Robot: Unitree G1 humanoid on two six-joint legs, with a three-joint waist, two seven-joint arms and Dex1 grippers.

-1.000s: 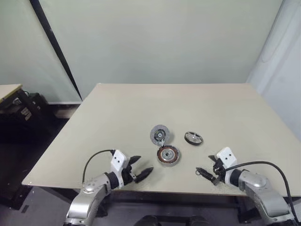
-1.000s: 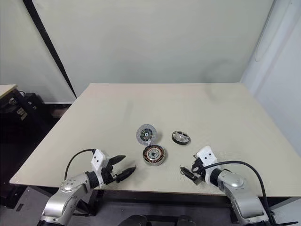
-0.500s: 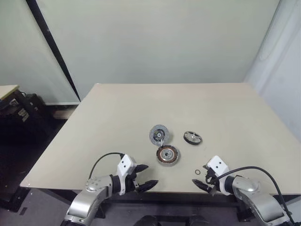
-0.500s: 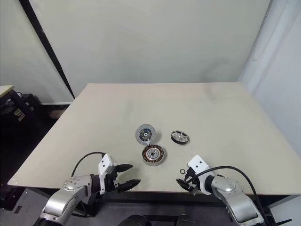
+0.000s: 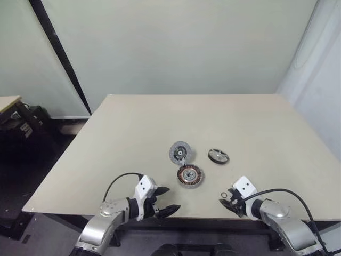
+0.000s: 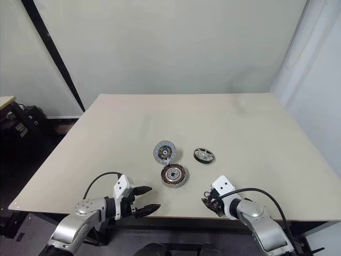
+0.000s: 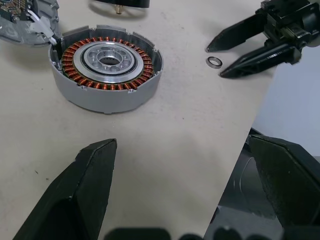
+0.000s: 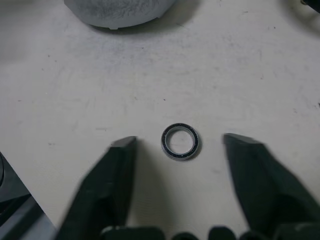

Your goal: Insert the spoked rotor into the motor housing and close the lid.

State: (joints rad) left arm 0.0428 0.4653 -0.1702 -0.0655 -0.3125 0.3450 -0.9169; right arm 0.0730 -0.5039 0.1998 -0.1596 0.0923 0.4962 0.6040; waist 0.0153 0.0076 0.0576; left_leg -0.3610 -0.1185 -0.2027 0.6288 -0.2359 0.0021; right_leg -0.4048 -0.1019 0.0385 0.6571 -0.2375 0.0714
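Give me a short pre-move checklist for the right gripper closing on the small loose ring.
1. Small metal ring lies flat on the table, between the right gripper's fingers: ok.
2. Right fingers not yet touching the ring: ok.
3. Motor housing stands apart from the ring: ok.
4. Left gripper open, holding nothing: ok.
5. Spoked rotor and lid lie untouched: ok.
6. Ring sits near the table's front edge; margin: cannot tell.

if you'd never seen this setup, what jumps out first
The copper-coiled housing mid-table, with the grey lid just behind it and the black spoked rotor off to its right. Then the tiny metal ring near the front edge, lying between the right tool's open fingers, untouched. The left tool hovers open at the front edge.
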